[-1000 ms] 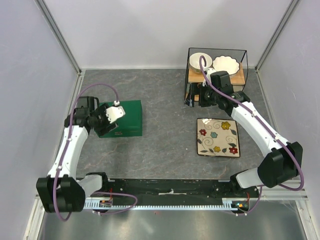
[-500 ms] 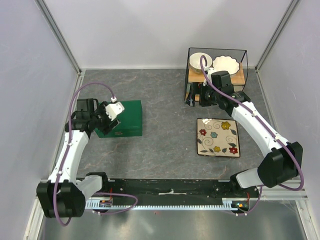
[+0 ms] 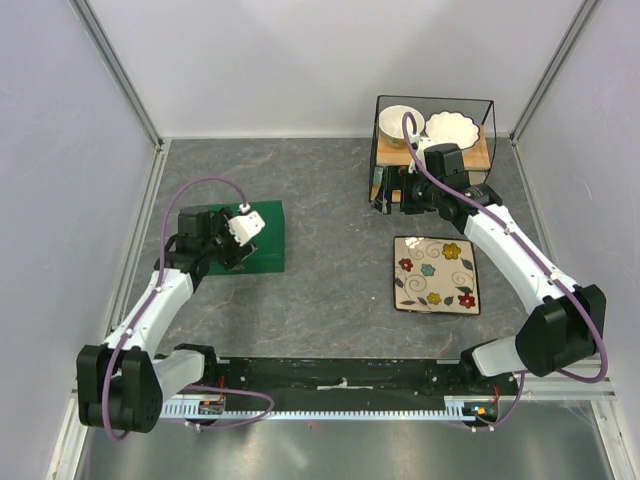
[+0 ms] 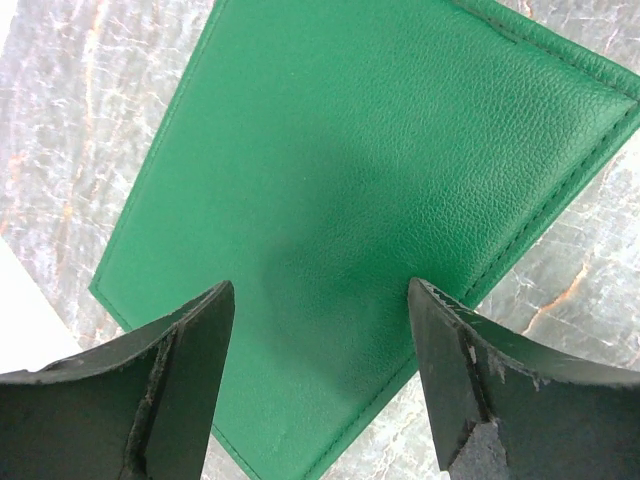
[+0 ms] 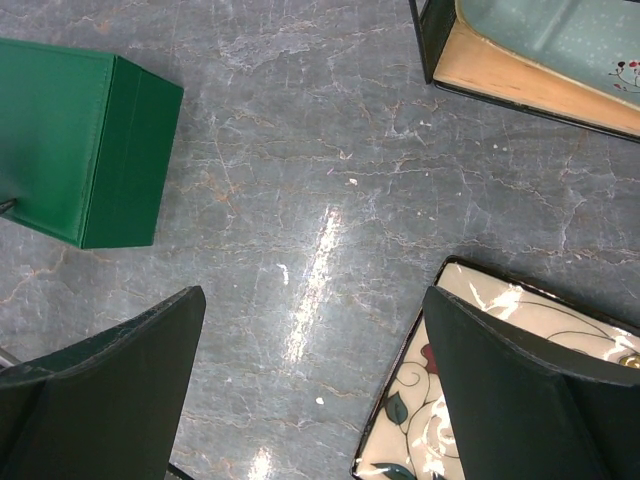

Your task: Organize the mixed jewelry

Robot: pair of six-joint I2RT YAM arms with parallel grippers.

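The left jaws hung open over the shut green leather box (image 4: 380, 190). The right jaws, far from it, were open too. No jewelry showed; maybe it was inside. Next: lift the lid.

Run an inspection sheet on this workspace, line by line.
Surface: dark grey marbled table, with a glare streak in the right wrist view.
Job's things: no jewelry made out; green jewelry box closed.
Clutter: floral plate; black wire rack holding two white bowls.
Grippers: left gripper open, fingers spread above the box lid; right gripper open above the table near the rack.
Cables: purple cables loop off both arms.
Surroundings: pale walls with aluminium frame posts.
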